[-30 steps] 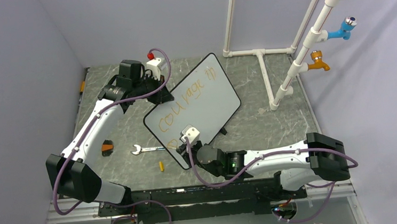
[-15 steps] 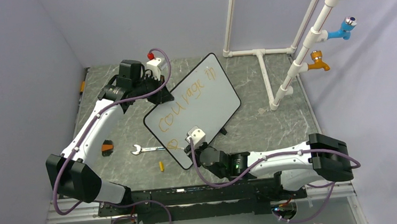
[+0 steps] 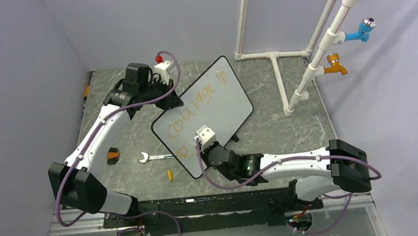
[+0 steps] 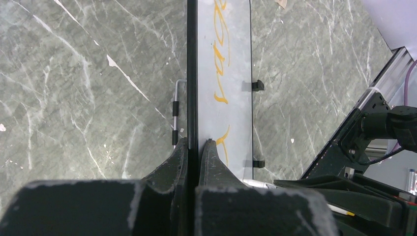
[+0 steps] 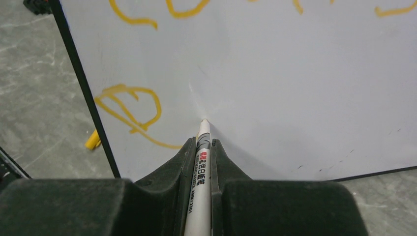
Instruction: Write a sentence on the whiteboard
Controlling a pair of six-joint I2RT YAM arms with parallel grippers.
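Presently, the marker (image 5: 202, 164) is held clamped in the right gripper (image 5: 202, 142), its tip apparently touching the whiteboard (image 5: 295, 73) straight ahead, below the sentence (image 3: 197, 103), while the board's rim is pinched by the left gripper (image 4: 196, 146).

whiteboard (image 3: 226, 108) white, blk rim | sentence (image 3: 194, 105) orange | marker (image 5: 203, 147) white | table (image 3: 278, 135) grey marble, white veins
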